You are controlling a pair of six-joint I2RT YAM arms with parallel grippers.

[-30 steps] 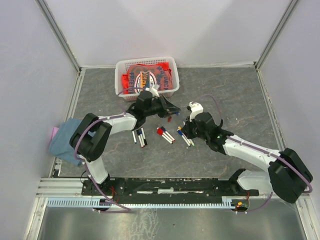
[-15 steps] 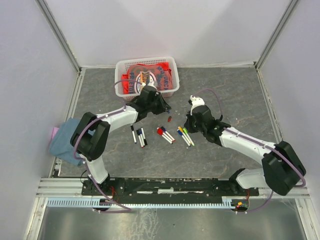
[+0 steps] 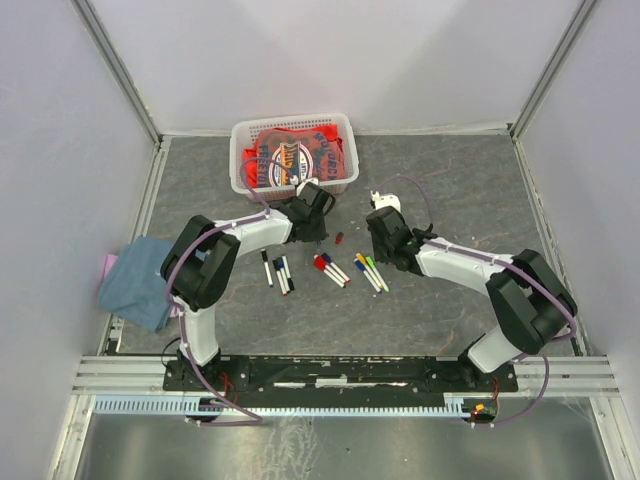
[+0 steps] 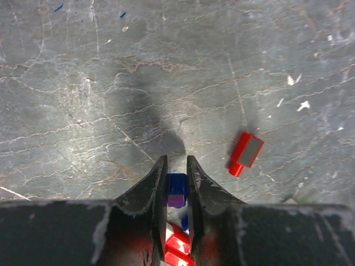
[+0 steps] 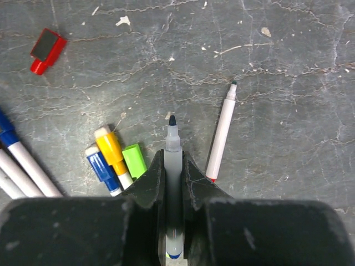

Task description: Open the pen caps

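Note:
My left gripper [image 4: 177, 163] [image 3: 312, 228] is shut on a small blue pen cap [image 4: 177, 188]. My right gripper [image 5: 172, 158] [image 3: 386, 240] is shut on an uncapped white pen [image 5: 172, 144], whose dark tip sticks out past the fingers. A loose red cap [image 4: 246, 153] [image 5: 47, 50] [image 3: 339, 238] lies on the table between the grippers. Another uncapped pen [image 5: 221, 133] lies right of my right gripper. Capped pens, yellow [image 5: 111, 148], blue [image 5: 101, 166] and green [image 5: 133, 160], lie to its left. More pens lie in groups [image 3: 277, 272] [image 3: 330, 268].
A white basket [image 3: 240, 140] holding red packets stands at the back, just behind the left gripper. A blue cloth [image 3: 140, 282] lies at the table's left edge. White walls enclose the grey stone-patterned table.
The two grippers, close together one second ago, have drawn apart. The left has pulled back to the left with the blue cap, and the right has moved back a little with the pen.

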